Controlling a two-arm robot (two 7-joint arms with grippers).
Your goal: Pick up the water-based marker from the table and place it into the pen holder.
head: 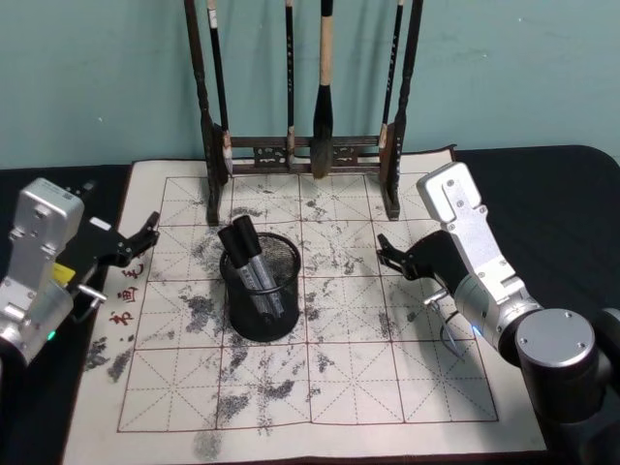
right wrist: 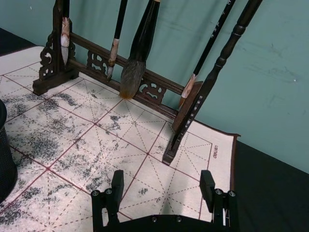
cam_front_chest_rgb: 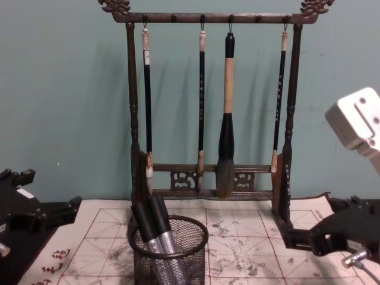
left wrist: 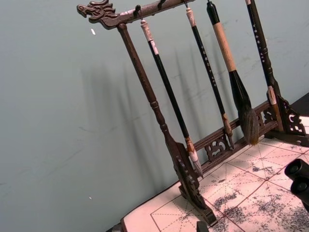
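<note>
The pen holder [head: 260,295], a black wire-mesh cup, stands in the middle of the white grid mat [head: 387,387] on the table. Two water-based markers [head: 247,257] with black caps and silver barrels lean inside it, also seen in the chest view as markers [cam_front_chest_rgb: 155,228] in the pen holder [cam_front_chest_rgb: 169,252]. My left gripper [head: 145,240] hovers open at the mat's left edge, empty. My right gripper [head: 397,276] hovers open right of the holder, and its fingers [right wrist: 117,183] stand apart with nothing between them.
A tall dark wooden brush rack [head: 300,150] with several hanging brushes stands at the back of the mat, behind the holder. Dark tabletop [head: 552,194] surrounds the mat. A teal wall [cam_front_chest_rgb: 59,89] closes the back.
</note>
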